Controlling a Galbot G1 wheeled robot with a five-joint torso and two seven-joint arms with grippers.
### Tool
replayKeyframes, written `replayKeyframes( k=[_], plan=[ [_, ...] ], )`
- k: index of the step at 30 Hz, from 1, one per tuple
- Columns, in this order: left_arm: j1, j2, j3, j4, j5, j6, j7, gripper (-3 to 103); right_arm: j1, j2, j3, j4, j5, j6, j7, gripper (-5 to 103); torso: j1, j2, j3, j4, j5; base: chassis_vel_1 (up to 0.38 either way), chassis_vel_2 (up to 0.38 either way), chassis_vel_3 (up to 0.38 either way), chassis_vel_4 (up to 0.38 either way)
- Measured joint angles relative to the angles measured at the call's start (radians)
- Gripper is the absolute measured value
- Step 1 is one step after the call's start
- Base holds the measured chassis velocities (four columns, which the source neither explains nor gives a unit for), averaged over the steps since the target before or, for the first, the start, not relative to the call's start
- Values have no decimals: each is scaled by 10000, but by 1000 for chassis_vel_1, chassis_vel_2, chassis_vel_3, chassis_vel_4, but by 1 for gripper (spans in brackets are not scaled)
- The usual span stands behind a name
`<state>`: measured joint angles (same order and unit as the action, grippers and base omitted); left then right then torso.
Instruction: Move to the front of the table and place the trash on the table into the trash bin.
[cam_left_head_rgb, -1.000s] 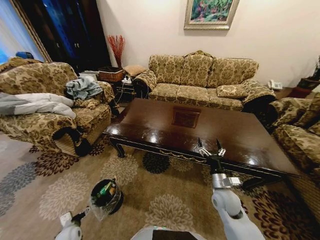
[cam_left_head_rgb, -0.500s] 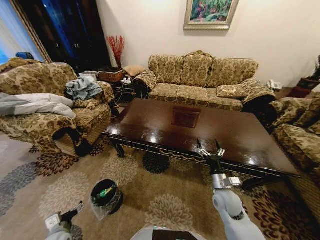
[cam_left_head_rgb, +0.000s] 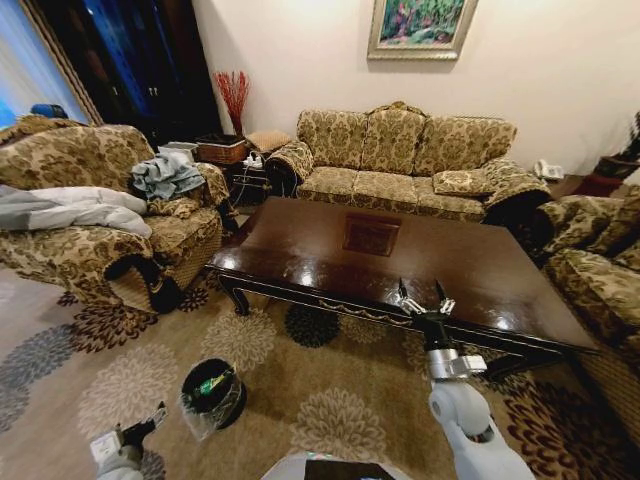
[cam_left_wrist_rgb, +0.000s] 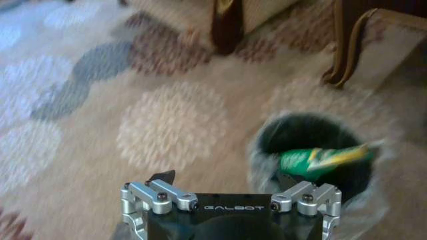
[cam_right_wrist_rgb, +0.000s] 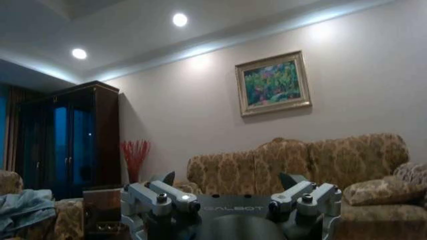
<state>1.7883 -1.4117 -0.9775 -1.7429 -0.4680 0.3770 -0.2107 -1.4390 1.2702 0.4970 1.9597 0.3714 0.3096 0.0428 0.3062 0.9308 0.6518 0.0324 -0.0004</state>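
Both arms out, nothing held.
Right gripper (cam_left_head_rgb: 424, 297), wide, raised over the table (cam_left_head_rgb: 300, 245) edge right of centre; left gripper (cam_left_head_rgb: 140, 428), wide, lower left beside bin (cam_left_head_rgb: 213, 390) holding green trash (cam_left_head_rgb: 211, 381).

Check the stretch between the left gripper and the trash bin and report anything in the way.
Nothing visible is in the way. The left gripper hangs low over bare carpet, fingers open, with the trash bin just beside it. A green wrapper already lies inside the bin.
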Motion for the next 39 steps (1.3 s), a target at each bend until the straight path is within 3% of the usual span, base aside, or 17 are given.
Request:
replayKeyframes(
  k=[3, 4, 5, 7, 8, 10, 11, 13, 14, 15, 16, 18, 20, 21, 23, 27, 39],
  plan=[
    [-111, 86, -157, 351, -561, 147, -201, 100, 27, 58, -22, -240, 122, 95, -128, 100, 0, 2, -1, -1, 5, 0, 0, 0, 0],
    [16, 297, -46, 534, -1018, 610, -169, 100, 58, 95, -49, -425, 276, 168, -199, 100, 0, 2, 0, -7, 5, 0, 0, 0, 0],
    [132, 404, 31, 749, -827, 698, -18, 100, 103, 137, -86, -589, 382, 264, -224, 100, 0, 2, 0, -5, -1, 0, 0, 0, 0],
    [203, 411, -20, 1091, 692, -92, 117, 100, 191, 222, -161, -911, 503, 489, -280, 100, 0, 2, 1, 3, 0, 0, 0, 0, 0],
    [203, 411, -20, 1091, 692, -92, 117, 100, 191, 222, -161, -911, 503, 489, -280, 100, 0, 2, 1, 3, 0, 0, 0, 0, 0],
    [200, 228, -363, 653, 1801, -842, -46, 100, 273, 285, -262, -1197, 562, 664, -343, 100, 0, 3, 0, 3, 2, 0, 0, 0, 0],
    [146, 176, -494, 400, 2249, -1522, -148, 100, 293, 306, -290, -1224, 544, 674, -357, 100, 0, 3, 1, 0, 5, 0, 0, 0, 0],
    [105, 149, -573, 296, 2576, -1905, -140, 100, 291, 319, -291, -1210, 519, 645, -363, 100, 0, 3, 0, -2, 7, 0, 0, 0, 0],
    [25, 106, -702, 9, 3047, -2760, 26, 100, 228, 317, -274, -982, 454, 426, -364, 100, 1, 3, 2, -1, 11, 0, 0, 0, 0],
    [-11, 99, -691, -361, 2987, -3368, 226, 100, 138, 273, -245, -709, 418, 211, -364, 100, 2, 3, 2, 0, 4, 0, 0, 0, 0],
    [-11, 99, -691, -361, 2987, -3368, 226, 100, 138, 273, -245, -709, 418, 211, -364, 100, 2, 3, 2, 0, 4, 0, 0, 0, 0],
    [26, 94, -504, -1334, 2228, -4277, 939, 100, -182, 120, -127, -146, 263, -221, -359, 100, 2, 3, 2, -2, 4, 0, 0, 0, 0],
    [59, 110, -252, -2157, 1609, -4716, 1558, 100, -571, -22, -17, 307, 114, -533, -432, 100, 2, 5, 1, -2, 5, 0, 0, 0, 0],
    [59, 110, -252, -2157, 1609, -4716, 1558, 100, -571, -22, -17, 307, 114, -533, -432, 100, 2, 5, 1, -2, 5, 0, 0, 0, 0],
    [-168, 203, 144, -3128, 925, -4990, 2310, 100, -1141, -108, 68, 918, -12, -937, -621, 100, 1, 6, 2, -2, 6, 0, 0, 0, 0],
    [-997, 449, 424, -4109, 343, -4710, 2914, 100, -1646, 67, 81, 1752, -551, -1425, -687, 100, 2, 6, 2, -6, 6, 0, 0, 0, 0],
    [-1777, -229, 425, -4948, 244, -4194, 2746, 100, -1504, 414, -183, 2674, -1089, -2268, -527, 100, 2, 6, 3, 0, 4, 0, 0, 0, 0]
  ],
)
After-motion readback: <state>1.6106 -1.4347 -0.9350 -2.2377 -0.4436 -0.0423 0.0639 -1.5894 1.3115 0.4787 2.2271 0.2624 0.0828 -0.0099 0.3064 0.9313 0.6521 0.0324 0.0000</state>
